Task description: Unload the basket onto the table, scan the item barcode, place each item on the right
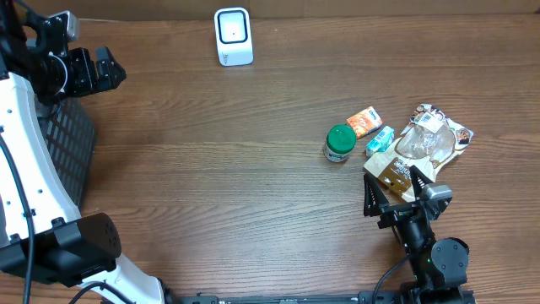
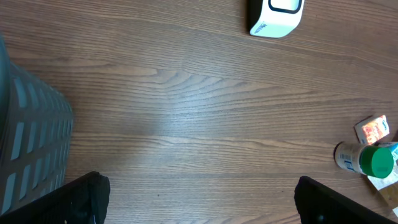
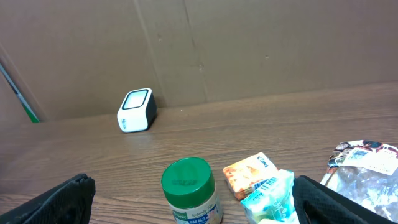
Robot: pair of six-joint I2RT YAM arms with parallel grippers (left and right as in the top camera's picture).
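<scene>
The white barcode scanner point(image 1: 234, 36) stands at the table's far edge, also seen in the left wrist view point(image 2: 275, 15) and the right wrist view point(image 3: 135, 111). Clustered at the right are a green-lidded jar point(image 1: 340, 142) point(image 3: 188, 190) point(image 2: 367, 158), an orange packet point(image 1: 364, 122) point(image 3: 250, 173), a blue-white packet point(image 1: 380, 139) point(image 3: 270, 198) and a brown-and-white pouch point(image 1: 395, 173) with a clear window. My right gripper point(image 1: 394, 190) point(image 3: 199, 208) is open over the near edge of the pouch, holding nothing. My left gripper point(image 1: 105, 70) point(image 2: 208, 202) is open at the far left, over bare wood.
A dark mesh basket point(image 1: 67, 143) point(image 2: 31, 143) sits at the left edge, below the left arm. A cardboard wall point(image 3: 249, 50) backs the table behind the scanner. Bare wood point(image 1: 211, 169) lies between the basket and the items.
</scene>
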